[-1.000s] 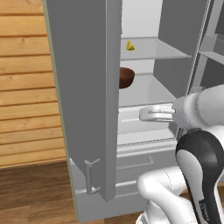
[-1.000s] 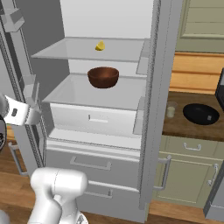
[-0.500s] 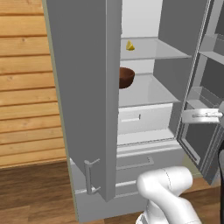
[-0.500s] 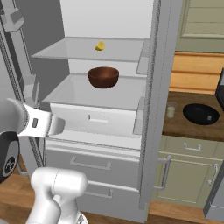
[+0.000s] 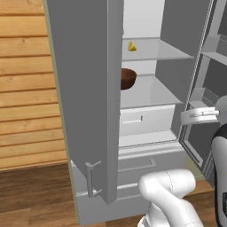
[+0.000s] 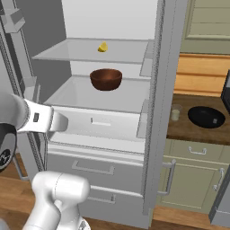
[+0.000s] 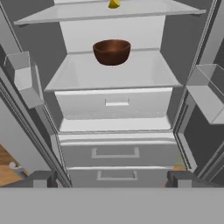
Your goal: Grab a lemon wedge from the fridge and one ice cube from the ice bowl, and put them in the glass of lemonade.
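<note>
Your fingers [image 7: 43, 178] are spread wide and empty, facing the open fridge [image 7: 116, 113] at drawer height. The lemon wedge [image 6: 103, 47] sits on the upper shelf, above a brown bowl [image 6: 106, 79]. The glass of lemonade [image 6: 175, 112] stands beside the ice bowl [image 6: 206, 117] on the worktop [image 6: 179, 129].

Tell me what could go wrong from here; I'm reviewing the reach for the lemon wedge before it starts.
1. The lemon wedge sits about midway back on the top shelf, above the brown bowl; a low reach could knock that bowl.
2. The open end effector is beside the door bins, so swinging in may clip them.
3. The wedge is small, so wide jaws might push it rather than grip it.
</note>
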